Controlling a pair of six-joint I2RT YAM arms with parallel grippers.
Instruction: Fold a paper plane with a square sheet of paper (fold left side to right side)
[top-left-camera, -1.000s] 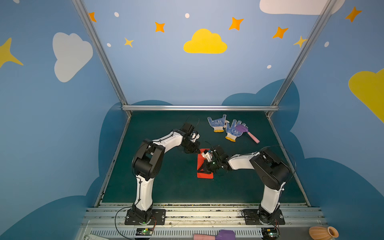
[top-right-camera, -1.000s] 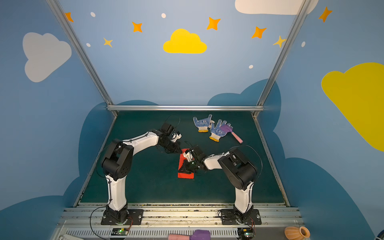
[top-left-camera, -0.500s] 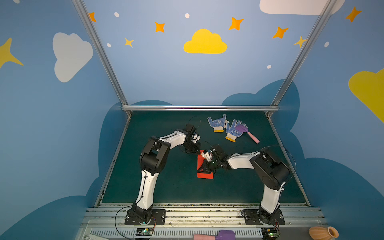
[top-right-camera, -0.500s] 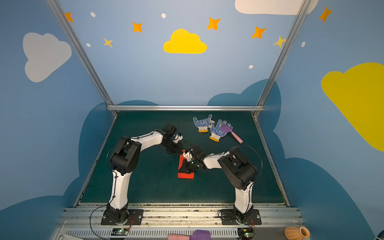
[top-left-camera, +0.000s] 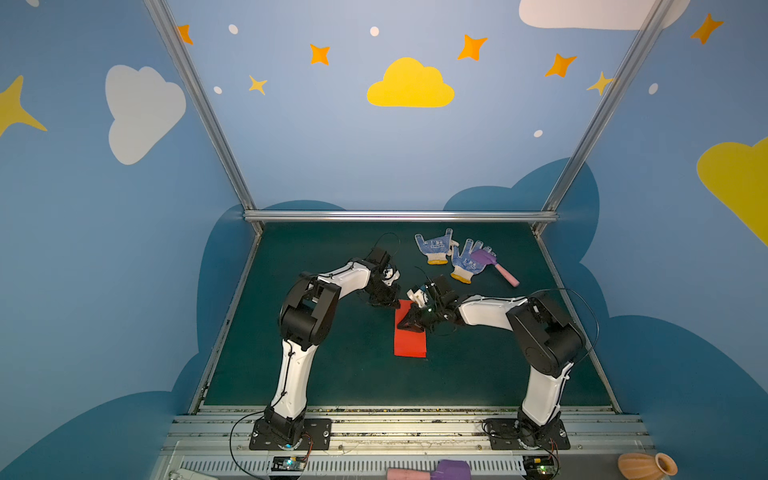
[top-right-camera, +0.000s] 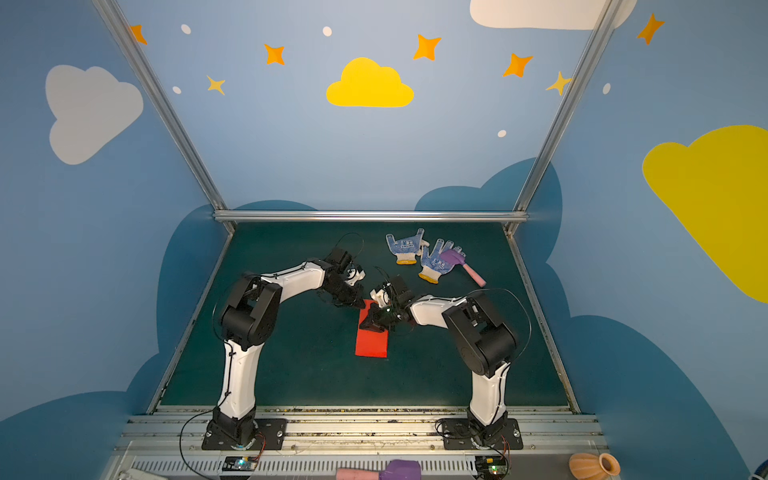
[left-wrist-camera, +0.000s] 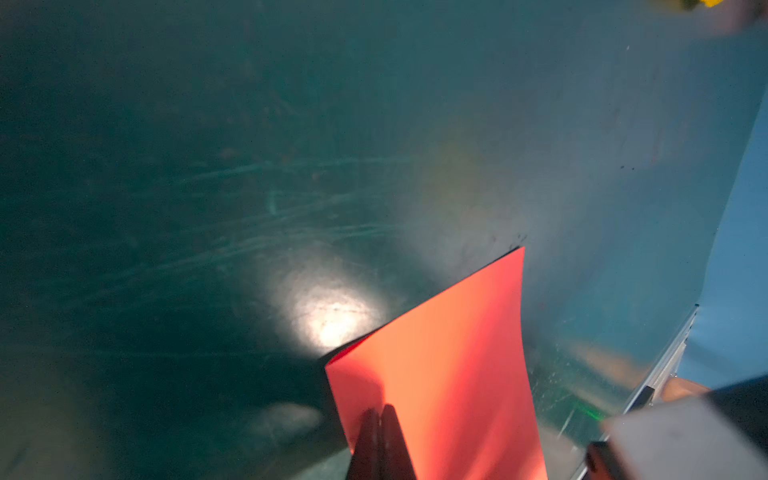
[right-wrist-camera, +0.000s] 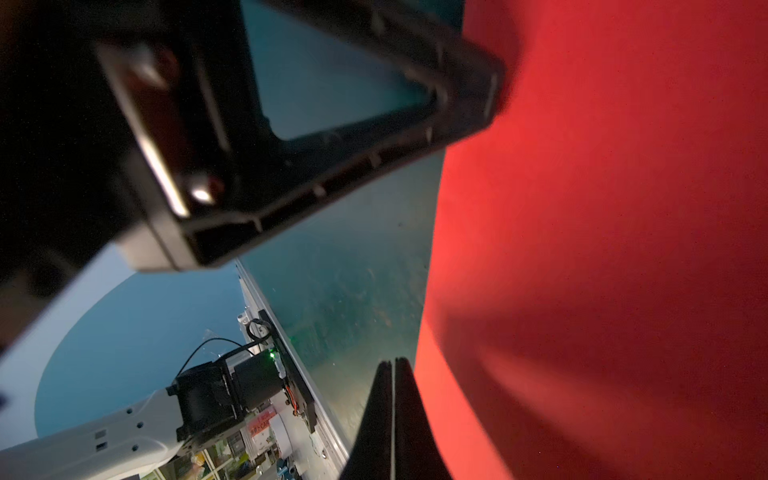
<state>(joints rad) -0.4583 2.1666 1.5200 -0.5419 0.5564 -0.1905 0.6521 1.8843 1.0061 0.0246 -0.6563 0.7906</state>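
Note:
The square sheet of paper (top-left-camera: 410, 343) (top-right-camera: 371, 343) lies mid-mat as a narrow red rectangle, doubled over. In the left wrist view its top layer (left-wrist-camera: 449, 353) lifts a little at one corner. My left gripper (top-left-camera: 391, 304) (top-right-camera: 358, 305) is shut, its tips (left-wrist-camera: 380, 409) resting on the sheet's far left corner with nothing between them. My right gripper (top-left-camera: 404, 326) (top-right-camera: 365, 326) is shut too. It reaches across the sheet's far half and its tips (right-wrist-camera: 392, 361) sit at the left long edge of the paper (right-wrist-camera: 602, 249). A paper plane is out of view.
Two blue-dotted white gloves (top-left-camera: 434, 247) (top-left-camera: 467, 264) and a purple-and-pink toy hammer (top-left-camera: 496, 266) lie at the back right of the green mat (top-left-camera: 332, 374). Metal rails edge the mat. On the front ledge are another hammer (top-left-camera: 432, 473) and an orange vase (top-left-camera: 646, 465).
My left arm's elbow has swung right and up towards the middle while its gripper stayed at the sheet's far corner. The right gripper has moved along the sheet towards its far end, and the paper has hardly moved.

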